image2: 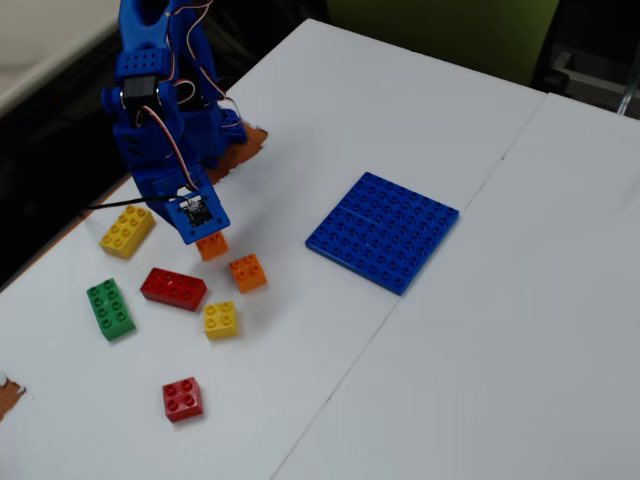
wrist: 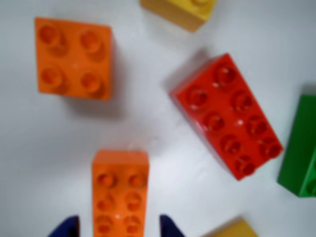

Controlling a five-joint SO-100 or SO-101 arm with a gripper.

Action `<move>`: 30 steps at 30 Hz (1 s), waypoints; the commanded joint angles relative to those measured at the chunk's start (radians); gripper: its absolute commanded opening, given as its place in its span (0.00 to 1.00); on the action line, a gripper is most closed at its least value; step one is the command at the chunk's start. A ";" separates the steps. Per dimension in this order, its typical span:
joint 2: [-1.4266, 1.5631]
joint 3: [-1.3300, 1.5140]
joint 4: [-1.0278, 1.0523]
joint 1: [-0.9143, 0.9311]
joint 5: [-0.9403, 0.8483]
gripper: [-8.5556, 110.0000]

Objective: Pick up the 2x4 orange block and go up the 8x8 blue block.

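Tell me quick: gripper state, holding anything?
Gripper: open, fingertips on either side of the 2x4 orange block, gaps showing on both sides; not gripped yet.

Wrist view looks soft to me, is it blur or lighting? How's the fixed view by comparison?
Wrist view: blur, not lighting; the 2x4 orange block, red brick and orange 2x2 brick all have soft edges and studs, with small glare spots and diffuse shadows. Fixed view: sharper, evenly lit; studs on the 8x8 blue block read clearly.
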 commanded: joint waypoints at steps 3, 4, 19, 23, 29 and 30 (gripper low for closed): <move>-0.023 0.006 -0.009 0.028 -0.029 0.27; -0.029 0.009 -0.011 0.031 -0.029 0.28; -0.058 0.072 -0.067 0.064 -0.038 0.27; -0.063 0.072 -0.078 0.064 -0.026 0.27; -0.084 0.072 -0.103 0.058 -0.015 0.27; -0.089 0.072 -0.104 0.058 -0.015 0.27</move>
